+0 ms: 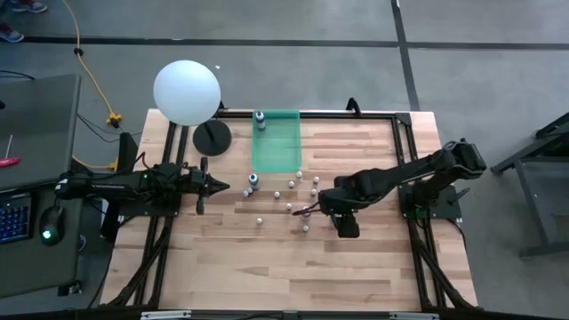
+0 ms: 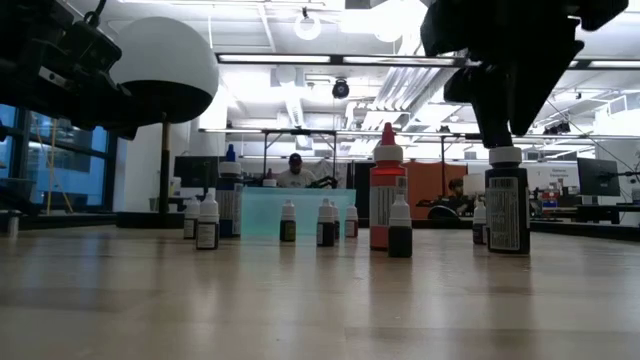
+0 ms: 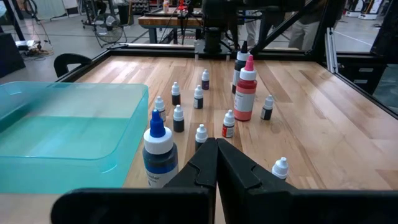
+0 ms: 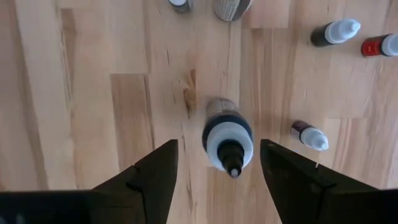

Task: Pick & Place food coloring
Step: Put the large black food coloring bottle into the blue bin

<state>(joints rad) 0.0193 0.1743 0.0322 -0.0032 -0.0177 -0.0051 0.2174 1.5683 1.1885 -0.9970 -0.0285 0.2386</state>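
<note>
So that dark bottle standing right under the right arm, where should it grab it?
Probably around the white cap and neck, coming straight down. The dark bottle stands upright and apart from its neighbours, and the right tool hangs open on either side of it.

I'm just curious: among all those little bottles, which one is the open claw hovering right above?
The dark bottle with the black tip, standing upright between the right gripper's open fingers. The red bottle beside it is taller; the rest are tiny.

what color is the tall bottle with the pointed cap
Red, body and cap alike; the tall bottle shows best in the left wrist view.
</note>
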